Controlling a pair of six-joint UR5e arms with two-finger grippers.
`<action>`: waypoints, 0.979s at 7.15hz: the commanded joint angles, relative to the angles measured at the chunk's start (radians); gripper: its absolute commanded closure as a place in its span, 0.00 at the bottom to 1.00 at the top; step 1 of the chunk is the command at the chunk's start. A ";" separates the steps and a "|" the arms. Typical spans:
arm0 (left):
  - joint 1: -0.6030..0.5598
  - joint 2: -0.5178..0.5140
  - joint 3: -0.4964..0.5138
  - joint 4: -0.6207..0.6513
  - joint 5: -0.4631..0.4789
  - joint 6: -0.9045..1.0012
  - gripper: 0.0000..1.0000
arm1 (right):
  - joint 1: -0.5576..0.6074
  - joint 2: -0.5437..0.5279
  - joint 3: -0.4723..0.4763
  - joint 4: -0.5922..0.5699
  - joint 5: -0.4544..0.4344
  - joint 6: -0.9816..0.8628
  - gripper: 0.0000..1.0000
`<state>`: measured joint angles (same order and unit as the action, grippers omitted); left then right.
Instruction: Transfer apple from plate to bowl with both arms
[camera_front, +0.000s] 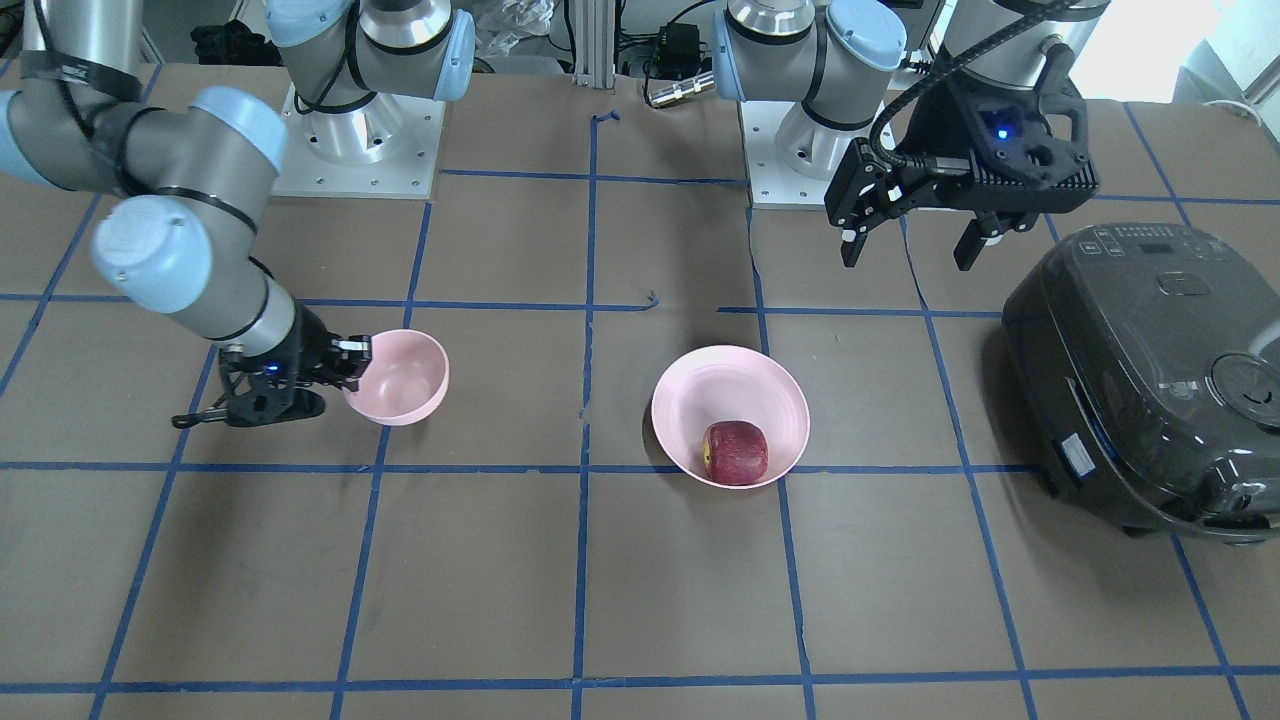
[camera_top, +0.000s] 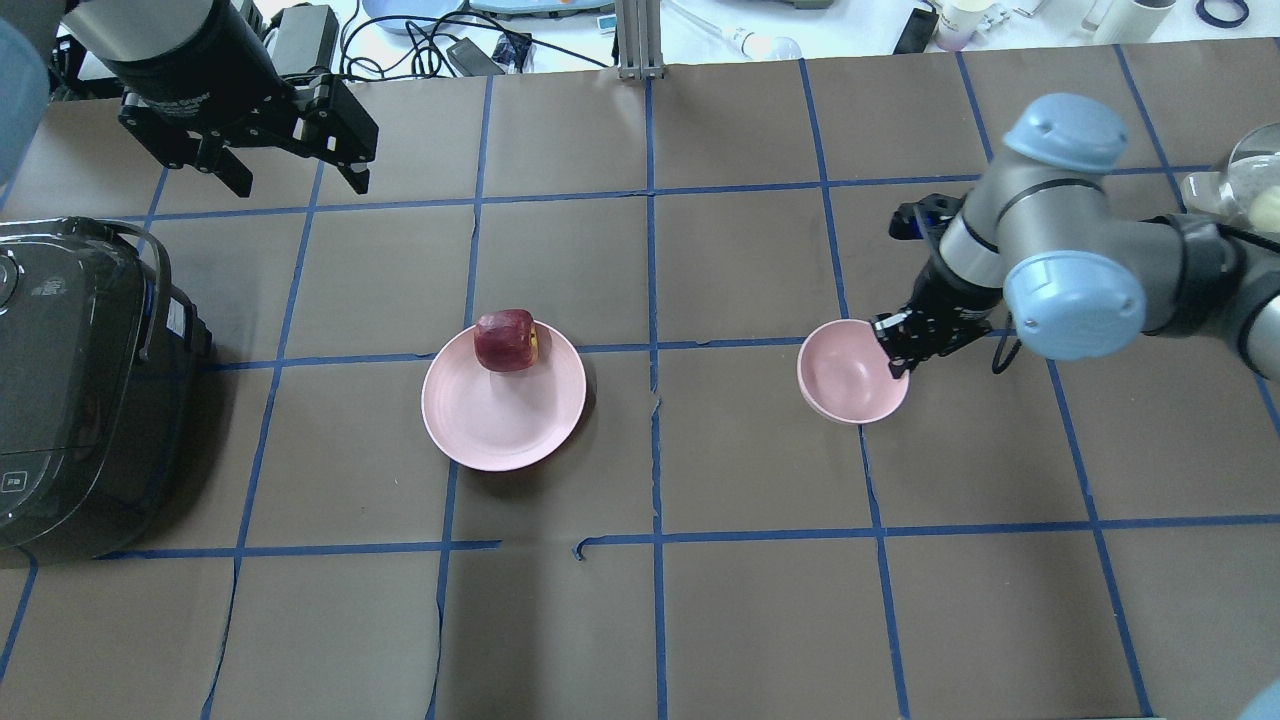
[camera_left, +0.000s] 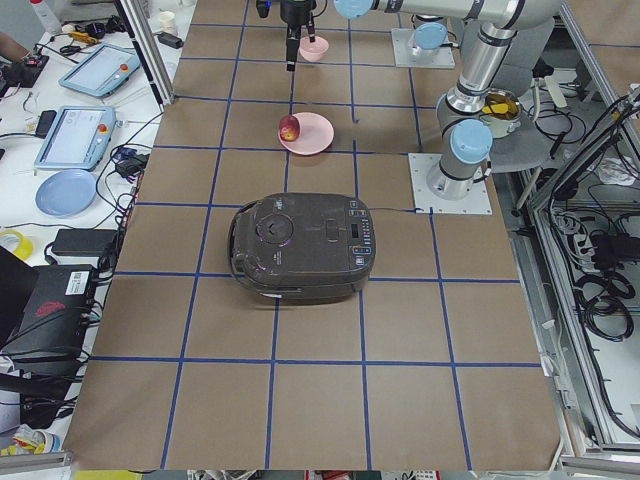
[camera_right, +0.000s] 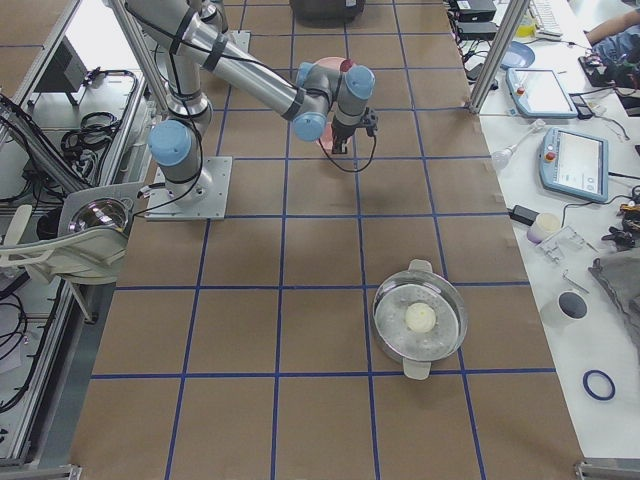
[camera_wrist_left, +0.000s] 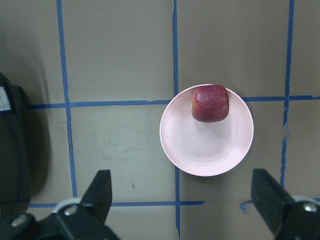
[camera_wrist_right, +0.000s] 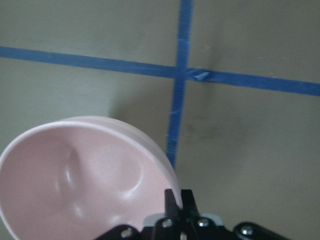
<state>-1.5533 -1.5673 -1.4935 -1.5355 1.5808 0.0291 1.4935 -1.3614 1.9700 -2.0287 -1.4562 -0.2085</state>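
Presently: apple sits at plate edge, well apart from left gripper.
It hangs released above desk; right gripper clenched on bowl rim. Label on cooker illegible.

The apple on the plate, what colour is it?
The apple is dark red with a yellowish patch on one side, clearest in the overhead exterior view.

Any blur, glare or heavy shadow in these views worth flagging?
Right wrist view: soft focus, the bowl close and slightly blurred. Front-facing view: bright washout in the top right corner, glossy highlights on the cooker. Left wrist view: sharp, apple crisp.
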 joint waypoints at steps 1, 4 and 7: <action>0.001 0.001 -0.001 0.000 0.001 0.000 0.00 | 0.119 0.008 0.001 -0.045 0.005 0.123 1.00; 0.001 0.001 -0.001 0.000 -0.001 0.000 0.00 | 0.122 0.047 0.015 -0.044 0.008 0.121 0.94; 0.001 0.003 -0.002 -0.003 -0.002 0.011 0.00 | 0.120 0.030 -0.003 -0.039 0.007 0.123 0.00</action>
<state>-1.5511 -1.5662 -1.4946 -1.5376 1.5793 0.0334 1.6144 -1.3249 1.9757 -2.0719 -1.4478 -0.0864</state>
